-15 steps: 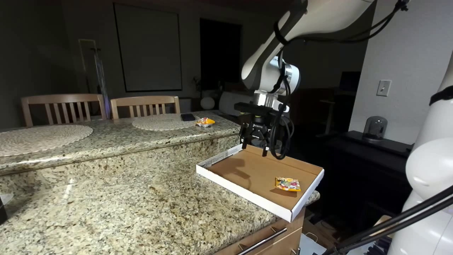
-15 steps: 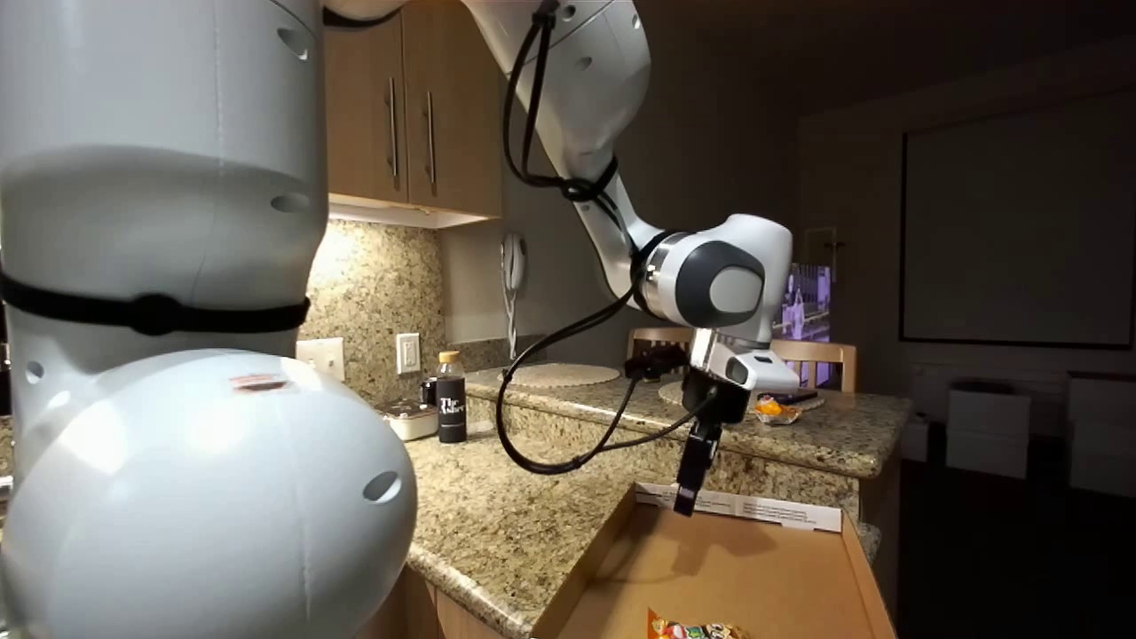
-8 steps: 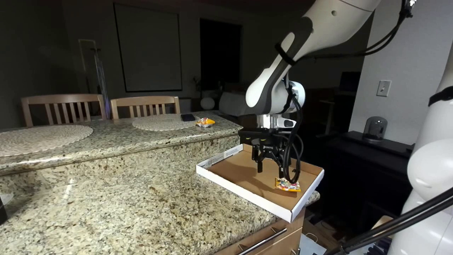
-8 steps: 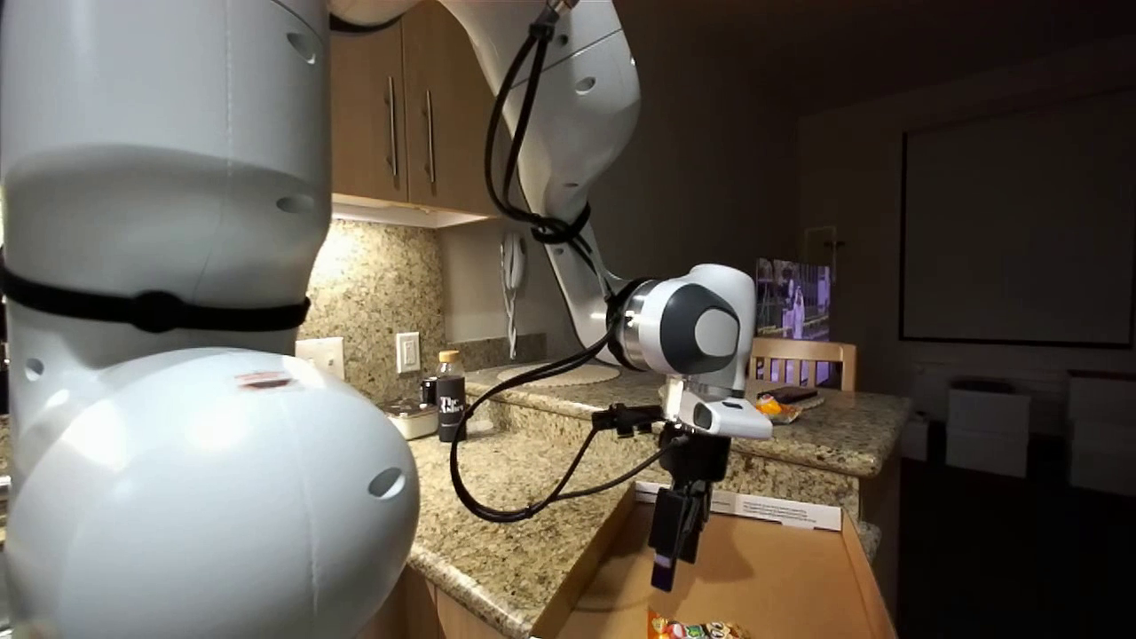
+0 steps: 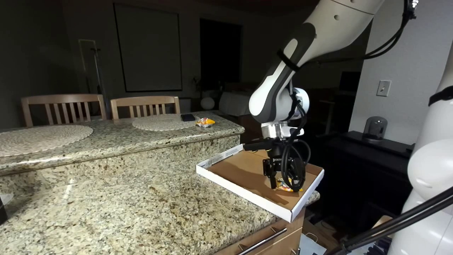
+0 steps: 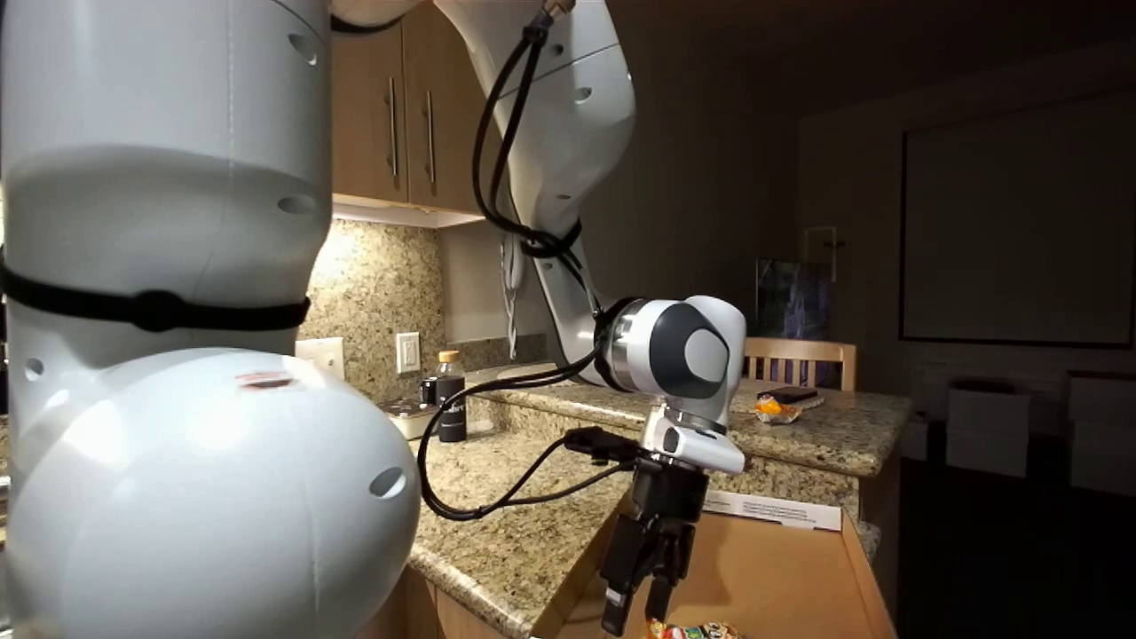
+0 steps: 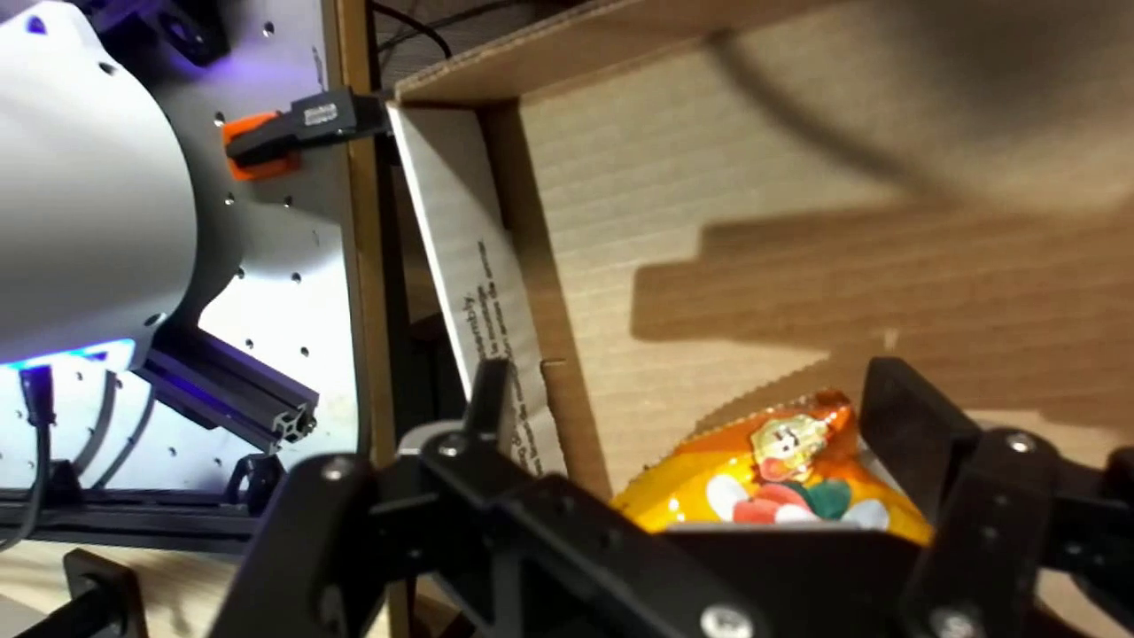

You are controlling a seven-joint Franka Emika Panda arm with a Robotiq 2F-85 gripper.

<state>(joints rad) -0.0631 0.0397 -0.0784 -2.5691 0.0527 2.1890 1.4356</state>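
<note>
Jaws, spread wide and empty, hover over one packet (image 7: 780, 478) in one box (image 5: 244, 193).

A granite counter (image 5: 116, 205) is carrying a cardboard tray (image 5: 244, 193) at its right end; placemats (image 5: 159, 122) and an orange packet (image 5: 205, 122) are lying on its far raised ledge (image 5: 114, 134).

Arm (image 6: 568, 124) I steer: glossy white, small reddish sticker (image 6: 264, 380)
Bands (image 6: 155, 311): black, around my arm
Cables (image 6: 484, 512): slim, black
Collar (image 5: 270, 130): shiny silver
Gripper (image 7: 689, 390): I see matte black, round silver screws (image 7: 726, 620)
</note>
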